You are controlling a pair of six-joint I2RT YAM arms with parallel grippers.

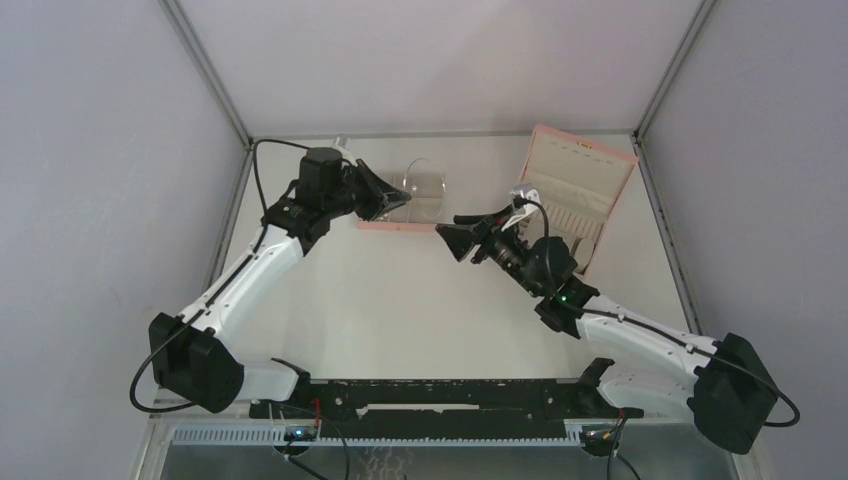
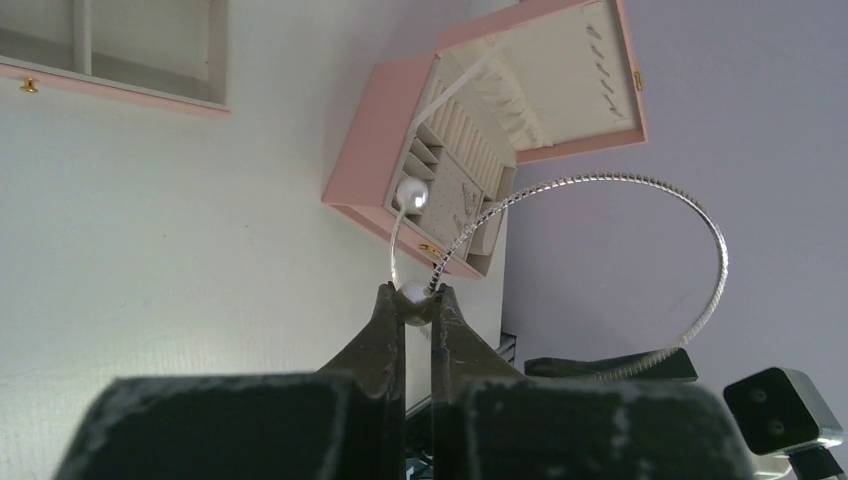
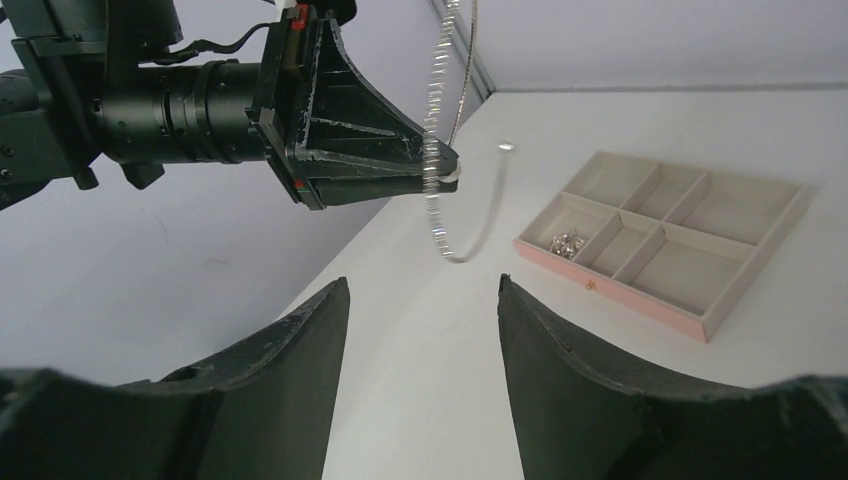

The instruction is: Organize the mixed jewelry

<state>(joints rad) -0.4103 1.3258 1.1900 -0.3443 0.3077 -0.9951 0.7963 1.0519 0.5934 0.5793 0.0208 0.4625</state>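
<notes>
Grey walls (image 1: 100, 150) enclose a white table (image 1: 400, 310). The open pink jewellery box (image 1: 575, 185) stands far right, its contents too small to read. From above, the left gripper (image 2: 415, 303) partly hides the pink compartment tray (image 1: 395, 227). It is clamped on one pearl tip of a silver hoop (image 2: 600, 178), held in the air near the tray. The right gripper (image 3: 420, 340) gapes, empty. A tiny silver cluster (image 3: 565, 243) lies in one compartment.
</notes>
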